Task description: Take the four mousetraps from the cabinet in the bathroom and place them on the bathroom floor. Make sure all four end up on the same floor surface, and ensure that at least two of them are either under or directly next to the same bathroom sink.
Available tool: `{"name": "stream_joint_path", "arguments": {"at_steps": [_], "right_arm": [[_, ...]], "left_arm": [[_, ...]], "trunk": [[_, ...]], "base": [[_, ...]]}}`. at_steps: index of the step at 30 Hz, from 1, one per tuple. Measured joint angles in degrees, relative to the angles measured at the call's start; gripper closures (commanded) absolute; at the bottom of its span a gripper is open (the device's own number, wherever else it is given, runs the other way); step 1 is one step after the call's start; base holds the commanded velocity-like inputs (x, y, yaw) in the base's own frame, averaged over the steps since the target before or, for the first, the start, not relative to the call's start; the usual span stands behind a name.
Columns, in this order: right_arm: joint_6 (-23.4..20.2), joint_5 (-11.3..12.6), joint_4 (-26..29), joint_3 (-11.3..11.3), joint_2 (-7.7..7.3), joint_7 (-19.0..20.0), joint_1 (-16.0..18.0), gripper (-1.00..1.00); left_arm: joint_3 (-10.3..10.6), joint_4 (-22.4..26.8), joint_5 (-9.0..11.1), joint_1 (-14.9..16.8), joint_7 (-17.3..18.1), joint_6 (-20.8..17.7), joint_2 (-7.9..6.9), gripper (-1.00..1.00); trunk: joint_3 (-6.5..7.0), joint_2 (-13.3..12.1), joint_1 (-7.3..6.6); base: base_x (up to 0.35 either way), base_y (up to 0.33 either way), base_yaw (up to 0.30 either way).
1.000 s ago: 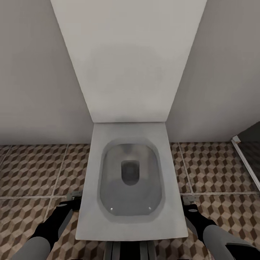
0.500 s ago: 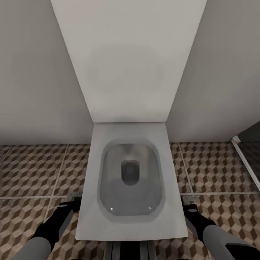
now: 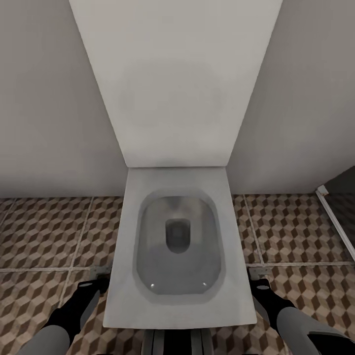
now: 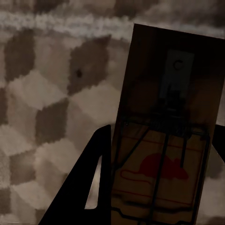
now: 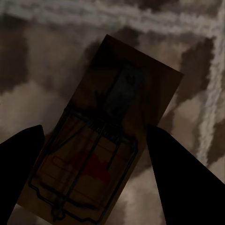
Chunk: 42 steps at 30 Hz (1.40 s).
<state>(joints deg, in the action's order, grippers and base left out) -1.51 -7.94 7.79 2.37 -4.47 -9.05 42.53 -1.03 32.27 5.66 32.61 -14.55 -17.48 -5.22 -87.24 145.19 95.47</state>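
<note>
White rectangular toilet (image 3: 177, 246): centre of head view, on the brown-and-cream cube-patterned tile bathroom floor (image 3: 44, 231).

Left pincer (image 4: 154, 187): clenched on a small brown wooden mousetrap with wire parts and a red mouse mark (image 4: 164, 140), held above the tiles.

Right pincer (image 5: 93, 178): dark fingers (image 5: 180, 183) flank a second brown wooden mousetrap (image 5: 108, 136); contact cannot be told.

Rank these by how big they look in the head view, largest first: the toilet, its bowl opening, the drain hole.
1. Toilet: largest.
2. Bowl opening: sits inside the toilet's rim.
3. Drain hole: smallest, sits within the bowl opening.
Each sits inside the one before, so nearness to the camera does not blur this order.
</note>
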Motion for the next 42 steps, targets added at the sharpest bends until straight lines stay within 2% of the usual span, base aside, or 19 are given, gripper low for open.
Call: {"name": "stream_joint_path", "arguments": {"at_steps": [42], "right_arm": [[0.0, 0.0, 0.0, 0.0, 0.03, 0.0, 0.0, 1.00]], "left_arm": [[0.0, 2.0, 0.0, 0.0, 0.6, 0.3, 0.41, 1.00]], "trunk": [[0.00, 0.0, 0.00]], "base": [[0.000, 0.000, 0.000]]}}
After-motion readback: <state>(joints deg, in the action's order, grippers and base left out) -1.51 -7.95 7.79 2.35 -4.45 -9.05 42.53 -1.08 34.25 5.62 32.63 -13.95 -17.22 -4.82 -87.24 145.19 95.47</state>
